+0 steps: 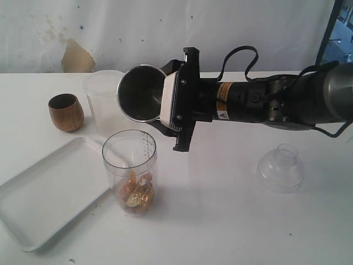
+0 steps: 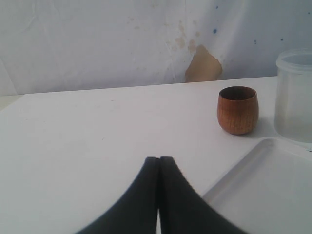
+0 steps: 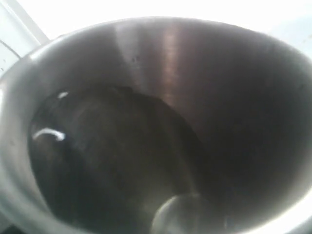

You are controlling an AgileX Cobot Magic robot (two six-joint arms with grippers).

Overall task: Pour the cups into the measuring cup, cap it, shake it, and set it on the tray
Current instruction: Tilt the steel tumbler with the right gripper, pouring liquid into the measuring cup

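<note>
Exterior view: sideways steel tumbler [image 1: 140, 94] near measuring cup [image 1: 131, 165]

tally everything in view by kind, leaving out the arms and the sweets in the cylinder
cups: 2 (wooden cup, steel tumbler)
plastic containers: 2 (measuring cup, frosted container)
domed lid: 1
tray: 1
total: 6

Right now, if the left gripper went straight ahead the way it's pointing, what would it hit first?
Nothing close, by the look of it: the shut left gripper points over bare table toward the white backdrop. The wooden cup and tray sit off to one side; depth is hard to judge.
</note>
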